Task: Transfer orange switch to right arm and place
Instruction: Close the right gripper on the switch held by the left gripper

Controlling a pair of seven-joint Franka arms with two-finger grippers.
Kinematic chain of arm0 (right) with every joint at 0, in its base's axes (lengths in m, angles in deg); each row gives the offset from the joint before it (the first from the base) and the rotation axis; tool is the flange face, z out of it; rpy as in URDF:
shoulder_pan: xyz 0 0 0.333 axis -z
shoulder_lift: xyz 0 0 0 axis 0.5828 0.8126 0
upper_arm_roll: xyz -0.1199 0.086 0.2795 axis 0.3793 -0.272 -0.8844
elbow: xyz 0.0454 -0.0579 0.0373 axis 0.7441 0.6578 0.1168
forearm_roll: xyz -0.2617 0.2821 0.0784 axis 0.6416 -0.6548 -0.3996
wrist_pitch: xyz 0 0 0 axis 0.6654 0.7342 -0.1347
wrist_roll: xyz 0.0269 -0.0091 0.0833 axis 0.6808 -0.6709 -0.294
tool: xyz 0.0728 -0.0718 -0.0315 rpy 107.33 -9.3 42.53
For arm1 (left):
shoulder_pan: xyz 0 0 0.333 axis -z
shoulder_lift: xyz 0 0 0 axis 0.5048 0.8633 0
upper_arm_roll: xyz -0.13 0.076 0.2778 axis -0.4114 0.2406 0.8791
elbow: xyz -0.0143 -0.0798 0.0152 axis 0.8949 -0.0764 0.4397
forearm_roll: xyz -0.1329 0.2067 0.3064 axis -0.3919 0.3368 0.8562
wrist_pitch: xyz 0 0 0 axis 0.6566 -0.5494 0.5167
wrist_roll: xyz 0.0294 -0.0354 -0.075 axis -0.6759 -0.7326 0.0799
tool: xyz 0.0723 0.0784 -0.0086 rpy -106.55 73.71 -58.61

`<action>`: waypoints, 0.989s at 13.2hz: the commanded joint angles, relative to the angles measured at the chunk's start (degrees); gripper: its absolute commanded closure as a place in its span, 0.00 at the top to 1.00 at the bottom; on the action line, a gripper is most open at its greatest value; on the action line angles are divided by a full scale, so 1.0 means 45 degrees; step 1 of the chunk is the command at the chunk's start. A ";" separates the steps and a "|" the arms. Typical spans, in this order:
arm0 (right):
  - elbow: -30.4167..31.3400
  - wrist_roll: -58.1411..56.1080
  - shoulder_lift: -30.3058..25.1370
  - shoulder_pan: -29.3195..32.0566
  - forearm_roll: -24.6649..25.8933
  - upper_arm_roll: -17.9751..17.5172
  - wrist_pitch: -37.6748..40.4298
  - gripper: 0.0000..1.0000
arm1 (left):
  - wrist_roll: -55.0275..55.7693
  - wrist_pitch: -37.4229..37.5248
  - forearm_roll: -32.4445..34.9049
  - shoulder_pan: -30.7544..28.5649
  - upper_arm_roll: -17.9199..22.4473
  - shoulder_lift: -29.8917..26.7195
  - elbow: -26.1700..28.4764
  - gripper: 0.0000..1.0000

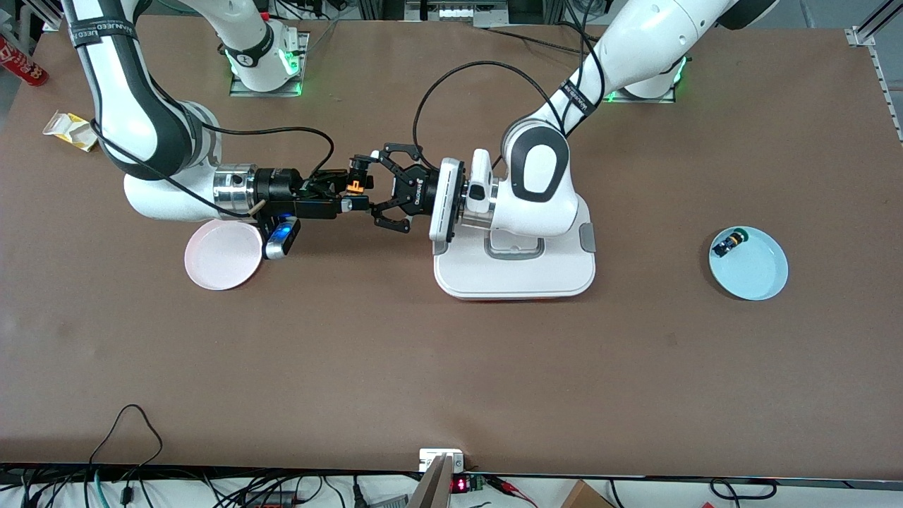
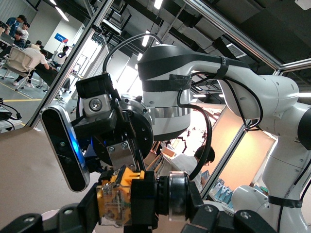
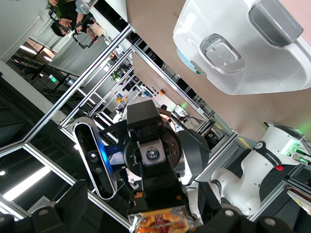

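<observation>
Above the tabletop [image 1: 451, 367], the left pincer [image 1: 368, 185] grips the orange switch [image 1: 356, 185]. The right pincer [image 1: 346, 192] meets it, fingers spread around the switch, not clamped.

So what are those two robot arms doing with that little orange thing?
They are passing it between them. The left gripper is shut on the orange switch, holding it up in the air above the table. The right gripper has its fingers open around the switch, meeting the left one tip to tip, but has not closed on it yet. A pink plate sits near the left arm. A blue plate with another switch sits off on the right arm's side.
</observation>
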State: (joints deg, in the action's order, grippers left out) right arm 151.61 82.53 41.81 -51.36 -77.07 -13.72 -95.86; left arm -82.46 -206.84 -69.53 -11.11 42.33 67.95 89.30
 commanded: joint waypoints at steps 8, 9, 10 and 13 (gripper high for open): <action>0.0217 -0.0292 -0.0257 0.0446 0.0085 -0.0034 0.0291 0.92 | -0.0561 -0.0198 -0.0542 0.0087 0.0082 -0.0044 0.0073 0.35; 0.0294 -0.0389 -0.0276 0.0426 0.0085 -0.0034 0.0291 0.81 | -0.0541 -0.0198 -0.0561 0.0087 0.0082 -0.0044 0.0054 0.35; 0.0431 -0.0390 -0.0373 0.0446 0.0085 -0.0034 0.0291 0.73 | -0.0541 -0.0217 -0.0561 0.0087 0.0082 -0.0044 0.0054 0.35; 0.0938 -0.0603 -0.0821 0.0407 0.0104 -0.0034 0.0330 0.48 | -0.0541 -0.0237 -0.0561 0.0126 0.0082 -0.0044 0.0054 0.35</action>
State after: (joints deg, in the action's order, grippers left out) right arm 152.83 81.39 41.37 -49.92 -76.45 -13.65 -95.05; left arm -82.47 -207.10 -70.12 -11.15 42.62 67.96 89.30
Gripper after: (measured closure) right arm 0.366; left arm 0.282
